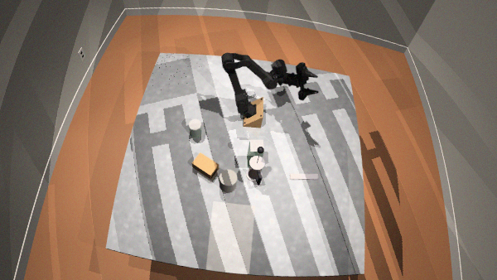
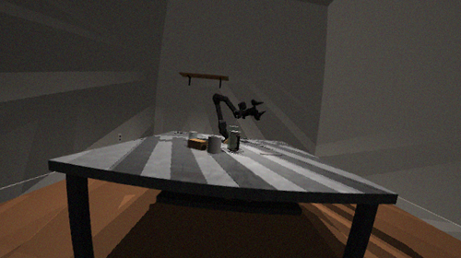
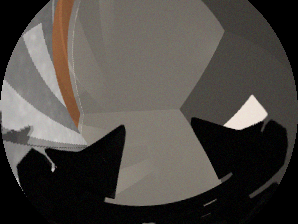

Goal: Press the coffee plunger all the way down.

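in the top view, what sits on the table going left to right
green cup with pale top → orange block → grey cylinder → coffee press → flat white strip. The gripper hangs open at the far right, holding nothing.

A slim robot arm (image 1: 248,79), matte black throughout, shows in the upper middle of the top view. It is built from rounded tubular links joined by thicker cylindrical joints, with a blocky base section at its lower end. No cables, screws, labels or markings can be made out at this size. The end effector (image 1: 307,83), at upper right of the arm, is also black, with a chunky body and two tapered fingers (image 1: 310,74). In the wrist view those fingers appear as two dark, pointed, wedge-like silhouettes rising from a curved black housing along the bottom of the frame, with faint pale glints on its edge.
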Robot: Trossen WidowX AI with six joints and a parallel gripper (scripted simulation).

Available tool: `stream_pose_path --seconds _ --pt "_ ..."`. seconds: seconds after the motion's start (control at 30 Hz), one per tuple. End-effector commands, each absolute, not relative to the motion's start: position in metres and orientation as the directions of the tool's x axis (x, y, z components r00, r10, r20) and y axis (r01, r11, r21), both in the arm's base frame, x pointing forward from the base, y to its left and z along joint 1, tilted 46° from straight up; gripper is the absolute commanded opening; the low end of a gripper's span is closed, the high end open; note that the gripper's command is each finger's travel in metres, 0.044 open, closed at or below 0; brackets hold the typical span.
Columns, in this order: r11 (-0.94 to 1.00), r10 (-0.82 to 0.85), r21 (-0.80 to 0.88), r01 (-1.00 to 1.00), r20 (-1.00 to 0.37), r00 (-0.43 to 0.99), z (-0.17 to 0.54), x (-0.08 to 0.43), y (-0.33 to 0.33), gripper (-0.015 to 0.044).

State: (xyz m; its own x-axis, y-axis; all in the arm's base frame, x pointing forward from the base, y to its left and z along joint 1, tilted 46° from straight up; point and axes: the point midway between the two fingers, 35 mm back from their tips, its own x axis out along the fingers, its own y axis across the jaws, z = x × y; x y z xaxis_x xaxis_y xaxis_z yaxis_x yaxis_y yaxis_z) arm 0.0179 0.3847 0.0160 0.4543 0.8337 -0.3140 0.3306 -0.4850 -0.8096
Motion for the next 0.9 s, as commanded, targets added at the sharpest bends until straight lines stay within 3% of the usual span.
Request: stream_pose_path --seconds 0.0,0.3,0.53,0.87 --pt "-0.487 0.831 -0.811 0.324 -0.315 0.459 0.016 0.019 0.385 0.0426" --pt "-0.435 0.672 -0.899 -0.06 -0.368 0.643 0.032 0.092 0.397 0.044" --pt "-0.119 0.367 -0.895 -0.431 -0.443 0.818 0.06 0.178 0.376 0.044" --pt "0.326 0.038 -0.834 -0.445 -0.458 0.888 0.111 0.247 0.323 0.044"
